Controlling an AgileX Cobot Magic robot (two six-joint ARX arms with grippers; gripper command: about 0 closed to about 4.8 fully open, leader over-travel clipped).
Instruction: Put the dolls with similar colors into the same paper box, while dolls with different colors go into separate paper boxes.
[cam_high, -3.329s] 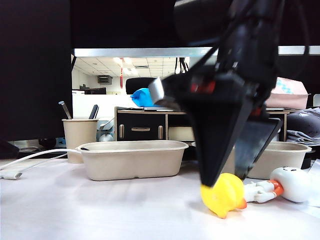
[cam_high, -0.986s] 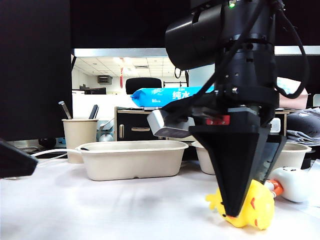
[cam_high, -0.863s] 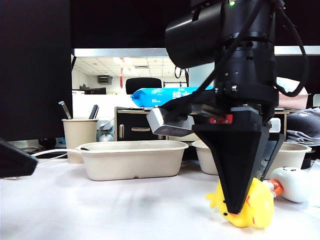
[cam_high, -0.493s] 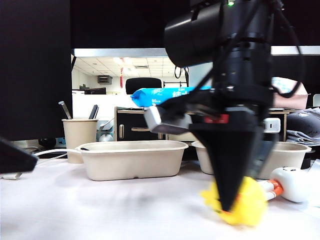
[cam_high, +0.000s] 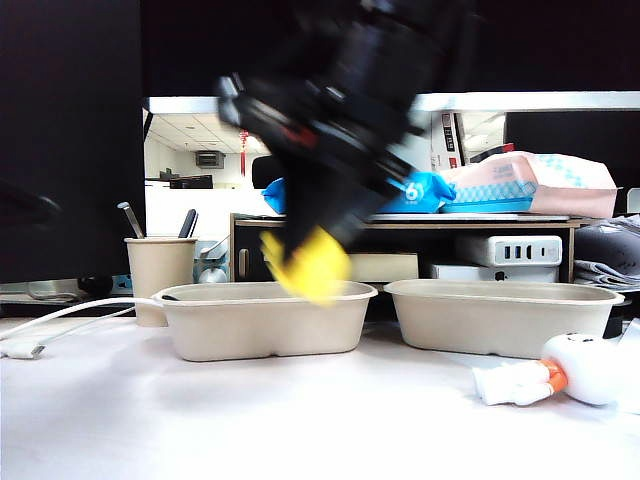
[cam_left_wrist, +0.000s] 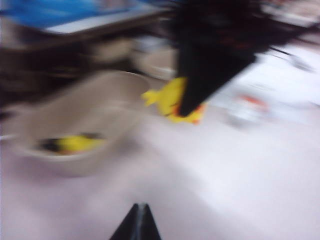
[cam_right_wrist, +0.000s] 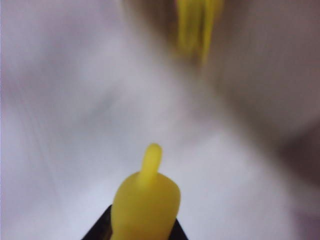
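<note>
Motion blurs our right gripper (cam_high: 318, 262), closed on the yellow duck (cam_high: 312, 266) just above the left paper box (cam_high: 262, 318). Our left gripper (cam_left_wrist: 139, 223) shows only meeting fingertips, holding nothing. A yellow doll (cam_left_wrist: 75, 144) lies smeared in that box.

Duck (cam_high: 310, 265): yellow, blurred, pinched in right tool (cam_high: 318, 262), held in air above rim of left box (cam_high: 262, 320). Left box: beige pulp tray, yellow mouse (cam_left_wrist: 75, 144) lying inside. Right box (cam_high: 500, 316): same tray, beside it. White figure (cam_high: 560, 372), orange collar, lying on its side on desk, near right box.
</note>
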